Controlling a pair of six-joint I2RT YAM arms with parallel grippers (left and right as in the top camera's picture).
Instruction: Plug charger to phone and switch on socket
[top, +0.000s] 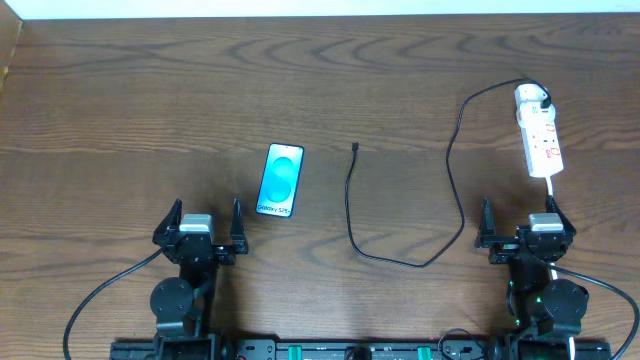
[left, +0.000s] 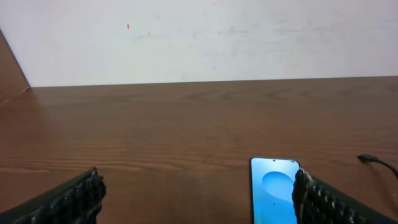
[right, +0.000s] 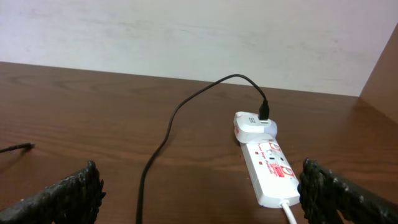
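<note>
Dark wooden surface (top: 120, 100), pale wall (left: 249, 37) behind. The left gripper (top: 207, 212) and right gripper (top: 520, 212) are both released, fingers spread wide. The phone (top: 281, 180) lies just ahead-right of the left gripper. The charger cable (top: 352, 215) loops between the two grippers. The power strip (top: 540, 135) lies ahead of the right gripper.

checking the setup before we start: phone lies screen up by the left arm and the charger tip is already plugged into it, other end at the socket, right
The tip is not plugged in: in the overhead view the charger has its tip lying bare on the table, apart from the phone. The rest holds.
</note>
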